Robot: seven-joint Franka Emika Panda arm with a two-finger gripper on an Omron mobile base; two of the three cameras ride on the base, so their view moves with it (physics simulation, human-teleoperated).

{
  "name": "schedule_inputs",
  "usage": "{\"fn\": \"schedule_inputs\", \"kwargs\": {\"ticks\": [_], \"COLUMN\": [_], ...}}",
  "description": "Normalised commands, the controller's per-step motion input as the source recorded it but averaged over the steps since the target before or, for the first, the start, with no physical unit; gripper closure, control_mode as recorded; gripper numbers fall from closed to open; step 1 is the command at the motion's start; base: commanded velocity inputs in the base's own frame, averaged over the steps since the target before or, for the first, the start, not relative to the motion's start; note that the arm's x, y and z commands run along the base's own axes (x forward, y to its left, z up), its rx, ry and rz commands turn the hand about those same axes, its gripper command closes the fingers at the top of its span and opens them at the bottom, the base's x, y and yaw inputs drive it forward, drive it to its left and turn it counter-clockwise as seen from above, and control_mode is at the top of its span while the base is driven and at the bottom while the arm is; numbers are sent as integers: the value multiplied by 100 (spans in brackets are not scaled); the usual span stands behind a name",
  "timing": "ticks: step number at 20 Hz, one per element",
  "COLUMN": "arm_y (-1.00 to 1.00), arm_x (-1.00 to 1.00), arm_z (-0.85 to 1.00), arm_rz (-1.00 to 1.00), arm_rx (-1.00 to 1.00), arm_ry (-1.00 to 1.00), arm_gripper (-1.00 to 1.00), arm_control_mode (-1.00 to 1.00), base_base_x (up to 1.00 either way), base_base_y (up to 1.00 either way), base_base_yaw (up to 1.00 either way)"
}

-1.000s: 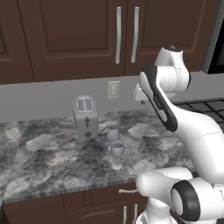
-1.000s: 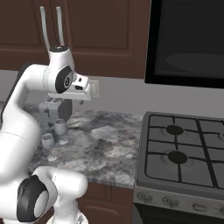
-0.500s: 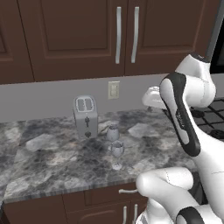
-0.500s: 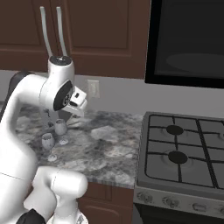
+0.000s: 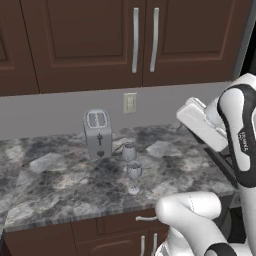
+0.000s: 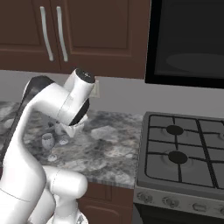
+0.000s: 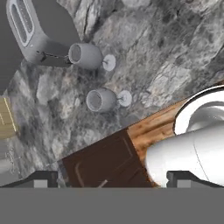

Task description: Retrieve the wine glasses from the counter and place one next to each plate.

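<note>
1. Dark brown wall cabinets [image 5: 135,45] with long silver handles hang over a grey backsplash that carries a pale wall outlet [image 5: 129,103].
2. Below runs the counter [image 5: 60,185], grey marbled stone with dark brown cabinets beneath its front edge.
3. Toward the back edge of the counter stands a silver two-slot toaster [image 5: 97,133], upright.
4. Two wine glasses stand upright just in front of the toaster, on its right side.
5. One, the rear glass [image 5: 129,152], sits close beside the toaster's front corner; the hand view shows it [image 7: 85,56] almost touching the toaster's body.
6. Its partner, the front glass [image 5: 134,175], stands nearer the counter's front edge, just beside the rear one but apart from it.
7. Off the counter's right end sits a gas stove [image 6: 183,148] with black burners, under a dark microwave [image 6: 188,41].
8. Raised above the counter's right part, well clear of both glasses, the gripper [image 7: 111,177] has its jaws spread wide and holds nothing; its dark fingertips [image 7: 43,178] frame the cabinet front below the counter edge.
</note>
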Motion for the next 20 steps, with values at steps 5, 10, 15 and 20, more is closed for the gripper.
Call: {"fn": "schedule_inputs", "kwargs": {"ticks": [5, 10, 15, 20], "arm_y": [0, 0, -2, -4], "arm_x": [-5, 2, 6, 4], "arm_z": [-21, -13, 0, -3], "arm_rz": [-5, -3, 0, 0], "arm_rx": [28, 19, 24, 16], "arm_ry": [33, 39, 48, 49], "arm_gripper": [-100, -100, -100, -100], "arm_control_mode": [-100, -100, -100, -100], "base_base_x": [0, 0, 0, 0], "base_base_y": [0, 0, 0, 0], "base_base_yaw": [0, 0, 0, 0]}}
